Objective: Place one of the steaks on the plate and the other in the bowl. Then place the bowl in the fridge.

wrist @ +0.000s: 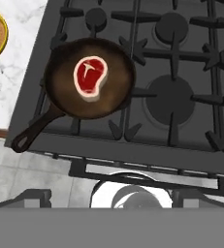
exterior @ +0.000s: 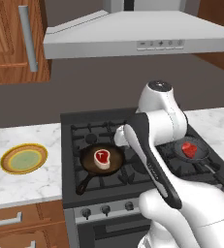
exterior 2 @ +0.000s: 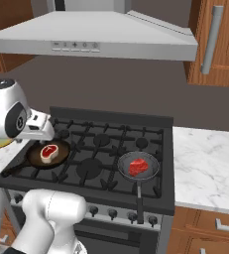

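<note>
The tool, jaws spread and empty, hangs above the stove [exterior: 108, 145], where one steak [wrist: 89, 76] lies in the dark cast-iron pan [wrist: 67, 92] at front left, the other steak [exterior 2: 138, 166] in the smaller pan [exterior 2: 139, 166] at right, and the plate [exterior: 24, 158] rests on the marble surface [exterior: 31, 179] left of the stove.
</note>
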Motion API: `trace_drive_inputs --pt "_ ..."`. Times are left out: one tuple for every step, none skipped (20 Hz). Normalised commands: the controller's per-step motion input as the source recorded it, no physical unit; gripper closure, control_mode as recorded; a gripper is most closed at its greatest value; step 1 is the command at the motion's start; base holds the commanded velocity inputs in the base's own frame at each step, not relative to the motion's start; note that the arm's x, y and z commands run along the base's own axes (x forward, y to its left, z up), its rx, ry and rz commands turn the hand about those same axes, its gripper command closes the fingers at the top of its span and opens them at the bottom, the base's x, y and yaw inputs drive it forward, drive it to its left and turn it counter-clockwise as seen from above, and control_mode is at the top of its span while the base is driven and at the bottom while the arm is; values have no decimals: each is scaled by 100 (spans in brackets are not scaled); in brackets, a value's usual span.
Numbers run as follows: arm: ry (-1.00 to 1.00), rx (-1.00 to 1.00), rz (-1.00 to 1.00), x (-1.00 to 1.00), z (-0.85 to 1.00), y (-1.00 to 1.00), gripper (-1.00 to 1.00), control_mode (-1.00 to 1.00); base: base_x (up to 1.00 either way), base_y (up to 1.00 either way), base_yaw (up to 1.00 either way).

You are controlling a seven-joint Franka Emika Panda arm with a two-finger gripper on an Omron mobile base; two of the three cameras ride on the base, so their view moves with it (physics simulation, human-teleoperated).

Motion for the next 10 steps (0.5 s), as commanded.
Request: trace_drive_inputs --pt "15 0 0 15 -18 24 -100 -100 0 0 0" --pt "15 0 0 14 -20 17 -100 -100 0 0 0" --pt "11 0 0 9 -19 21 -100 -100 0 0 0" --pt "8 0 0 8 -20 22 -100 -100 0 0 0" --pt "7 0 0 11 -26 23 -100 -100 0 0 0" --pt "3 0 0 9 -21 16 -100 -100 0 0 0" --pt "0 0 0 15 -18 15 -100 -100 0 0 0" --pt "0 0 0 24 -17 13 -100 -100 0 0 0" --pt "6 0 0 37 -24 16 -100 -100 0 0 0" --pt "9 0 0 40 -26 5 -100 -100 0 0 0"
